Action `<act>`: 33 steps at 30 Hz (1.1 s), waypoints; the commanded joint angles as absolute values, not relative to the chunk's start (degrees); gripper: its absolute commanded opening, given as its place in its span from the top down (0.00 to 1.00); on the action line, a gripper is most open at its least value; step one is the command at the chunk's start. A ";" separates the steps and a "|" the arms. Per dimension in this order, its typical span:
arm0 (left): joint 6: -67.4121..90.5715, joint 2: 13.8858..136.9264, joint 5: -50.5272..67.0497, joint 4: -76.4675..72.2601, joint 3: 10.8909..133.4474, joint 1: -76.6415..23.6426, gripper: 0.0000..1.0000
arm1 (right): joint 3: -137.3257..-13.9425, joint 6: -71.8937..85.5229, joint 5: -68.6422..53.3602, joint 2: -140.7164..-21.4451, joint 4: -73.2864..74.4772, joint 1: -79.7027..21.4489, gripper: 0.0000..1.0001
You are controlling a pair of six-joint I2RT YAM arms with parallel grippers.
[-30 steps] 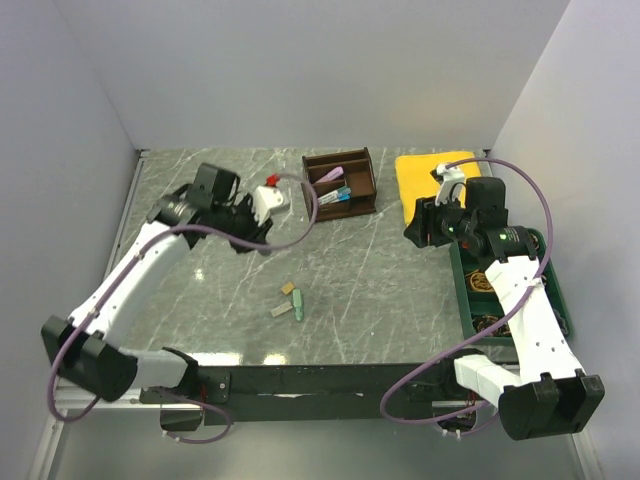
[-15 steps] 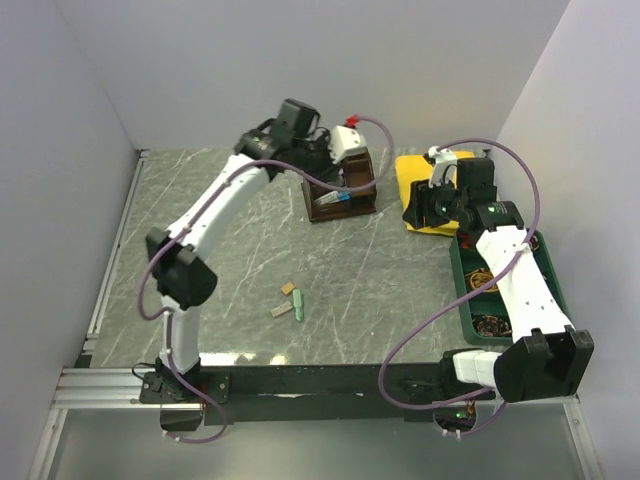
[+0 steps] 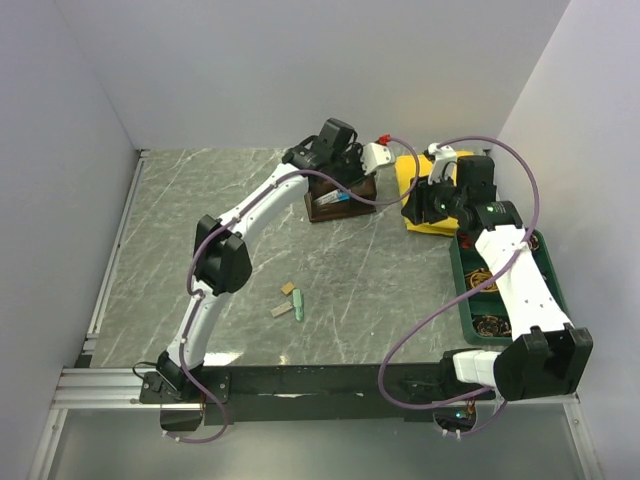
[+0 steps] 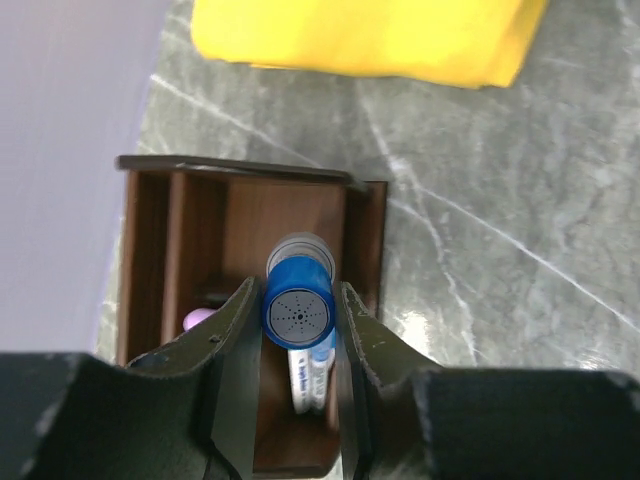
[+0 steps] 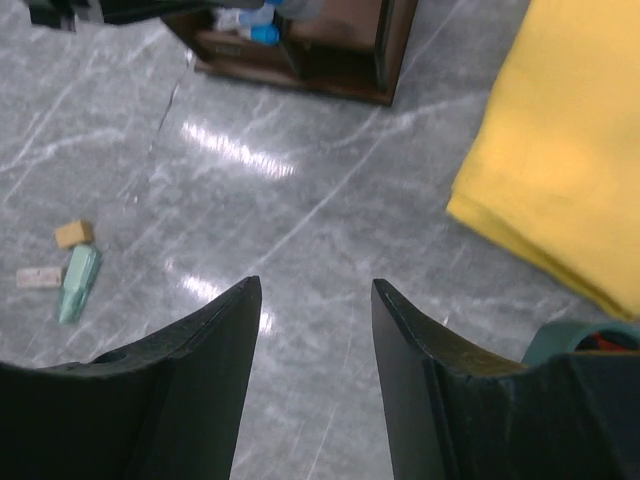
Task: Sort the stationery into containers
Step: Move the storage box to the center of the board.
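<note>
Left wrist view gives you the grip plainly: your left gripper [image 4: 296, 298] is clamped on a thick white glue stick with a blue cap [image 4: 299, 313], seen end-on, with one finger pressed to each side of the cap; the glue stick hangs directly above the dark brown wooden desk organiser [image 4: 366, 240], over its widest compartment; you cannot tell from here whether its lower end touches the floor of that compartment; two white pens [image 4: 306, 378] lie in the near compartment under the fingers, and a rounded pink-purple tip [image 4: 198, 319] peeks out beside the left finger; the folded yellow cloth [image 4: 370, 35] lies on the table beyond the organiser, apart from it.

Top external view shows you the left arm stretched across the grey marbled table [image 3: 200, 220] to the organiser at the back; your right gripper [image 3: 416, 214] sits at the near edge of the yellow cloth, close to the dark green divided plastic tray [image 3: 556, 300].

Right wrist view: the right jaws stand apart with nothing between them, only bare table below; three erasers lie loose together, well apart from both containers: a tan block [image 5: 73, 233], a green eraser [image 5: 77, 283] and a pale eraser [image 5: 37, 276].
</note>
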State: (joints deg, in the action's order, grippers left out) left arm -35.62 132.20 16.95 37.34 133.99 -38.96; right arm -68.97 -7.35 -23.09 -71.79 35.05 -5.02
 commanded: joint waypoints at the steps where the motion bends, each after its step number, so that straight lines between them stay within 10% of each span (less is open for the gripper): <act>1: -31.57 127.46 13.54 31.82 134.13 -36.84 0.99 | -70.48 -5.19 -23.73 -77.40 25.67 -5.10 0.46; 14: -20.22 94.76 18.63 25.31 98.55 -31.64 0.99 | -101.59 -1.85 -29.09 -108.44 25.48 -5.45 0.45; 33: -17.84 86.14 18.54 27.69 92.11 -19.25 0.99 | -110.39 -2.37 -19.08 -120.41 25.23 -11.60 0.42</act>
State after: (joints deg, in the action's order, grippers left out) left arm -19.16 89.80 17.93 28.56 92.55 -20.05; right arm -106.74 -2.20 -23.27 -118.89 26.37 -11.81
